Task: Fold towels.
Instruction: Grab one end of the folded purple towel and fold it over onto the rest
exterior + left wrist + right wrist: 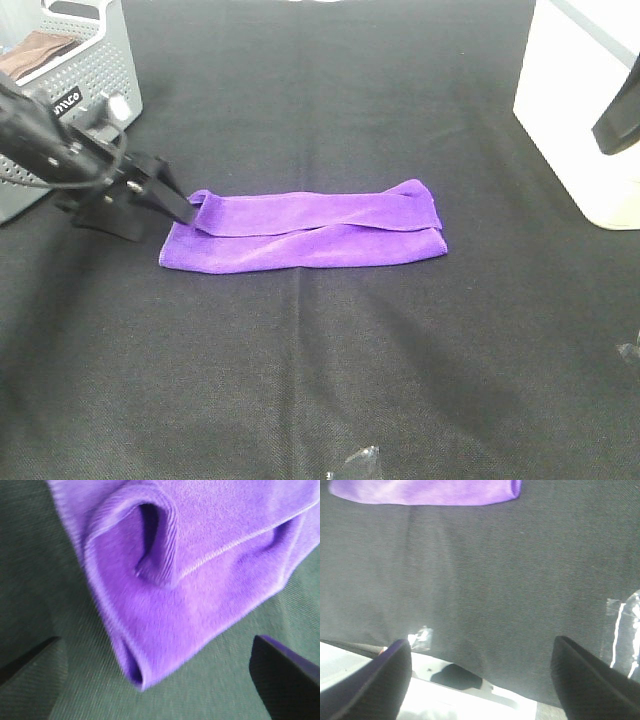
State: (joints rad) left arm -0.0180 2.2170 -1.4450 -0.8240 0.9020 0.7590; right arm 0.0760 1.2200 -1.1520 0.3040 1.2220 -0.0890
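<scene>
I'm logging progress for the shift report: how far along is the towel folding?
Done: the purple towel already lies folded into a long strip. In hand: the left gripper stands open at the strip's left end, gripping nothing yet; the right gripper is open, well clear of it. Left, probably: folding the strip end to end.

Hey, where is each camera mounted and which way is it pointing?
Exterior high: mounted high, looking down at the purple towel on the black table; left end effector shows at the towel's end.
Left wrist: just behind that end effector, close on the towel's folded corner; open fingers show.
Right wrist: behind the open right end effector, facing across the table toward the towel.
Shared: all show the towel.
</scene>
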